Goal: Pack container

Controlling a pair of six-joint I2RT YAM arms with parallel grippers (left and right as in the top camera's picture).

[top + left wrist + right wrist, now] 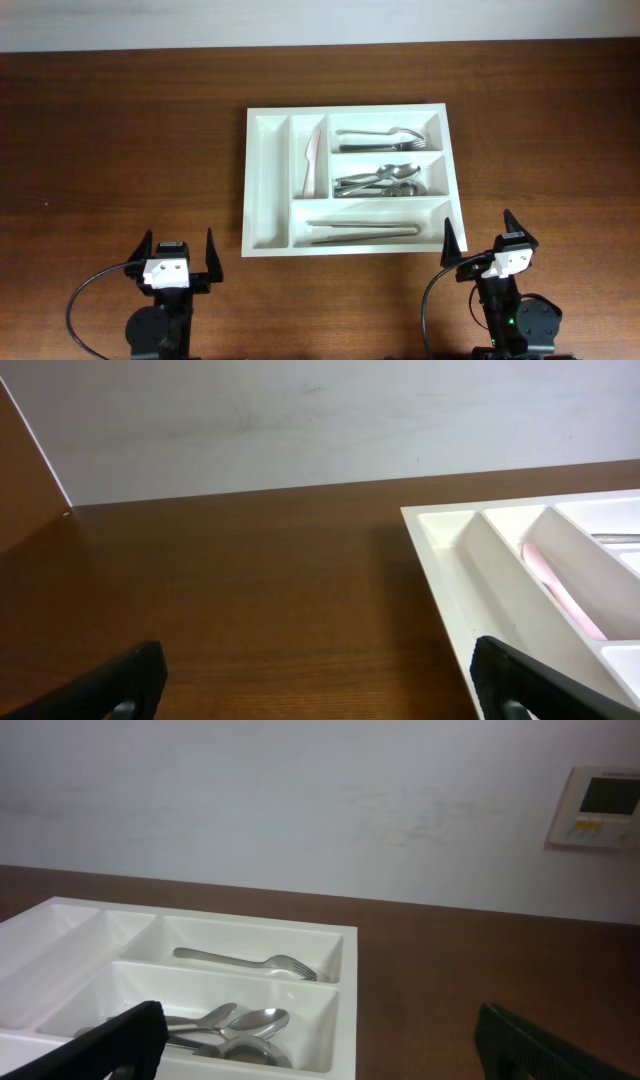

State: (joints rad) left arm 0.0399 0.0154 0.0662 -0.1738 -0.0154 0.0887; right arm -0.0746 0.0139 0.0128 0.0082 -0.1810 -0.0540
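The white cutlery tray (266, 180) lies at the table's middle back. It holds forks (385, 135) in the top right compartment, spoons (378, 181) in the middle right one, long utensils (362, 230) in the bottom one and a pale knife (313, 160) in a narrow slot. The leftmost narrow slot is empty. My left gripper (177, 256) is open and empty near the front edge, left of the tray. My right gripper (487, 242) is open and empty at the tray's front right corner. The tray also shows in the left wrist view (470, 575) and the right wrist view (345, 990).
The brown wooden table (120, 150) ends at a white wall (300, 20) at the back. A wall-mounted control panel (595, 805) shows in the right wrist view. Black cables (85, 300) run by each arm base.
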